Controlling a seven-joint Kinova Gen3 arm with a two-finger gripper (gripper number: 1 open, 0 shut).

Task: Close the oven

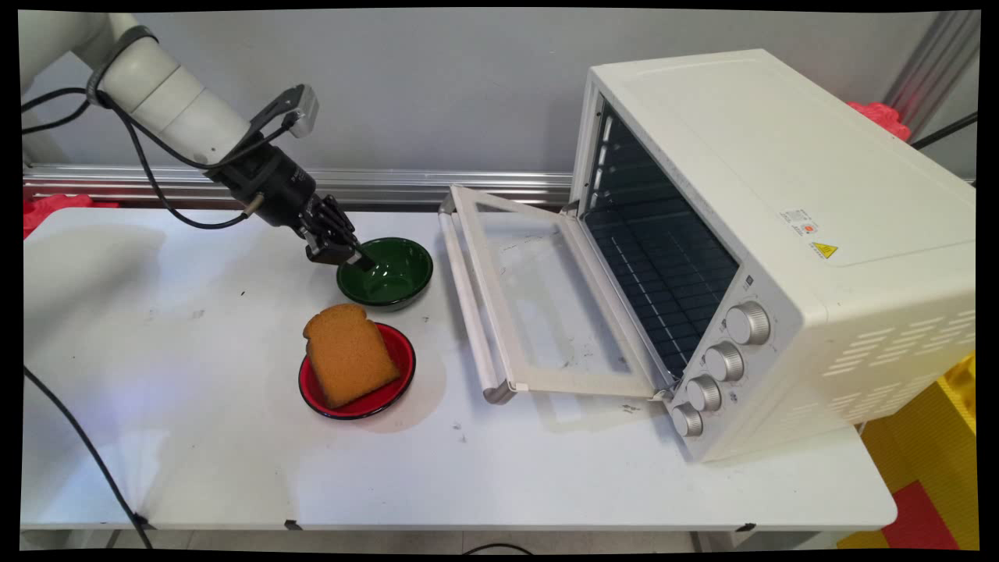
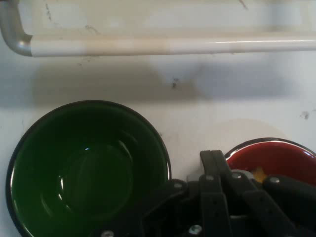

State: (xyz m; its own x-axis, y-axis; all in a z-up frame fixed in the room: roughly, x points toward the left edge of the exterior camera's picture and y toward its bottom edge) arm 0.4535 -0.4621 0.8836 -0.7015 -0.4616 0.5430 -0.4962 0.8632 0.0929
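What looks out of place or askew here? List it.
Only the bread slice: it leans tilted on the red plate, overhanging the rim rather than lying flat. The green bowl sits upright and empty; the oven door lies open.

a green bowl [image 1: 385, 271], a red plate [image 1: 394, 388] bearing toast [image 1: 348, 354], and an oven [image 1: 773, 250] with its door [image 1: 538, 300] down share the table [image 1: 195, 453].
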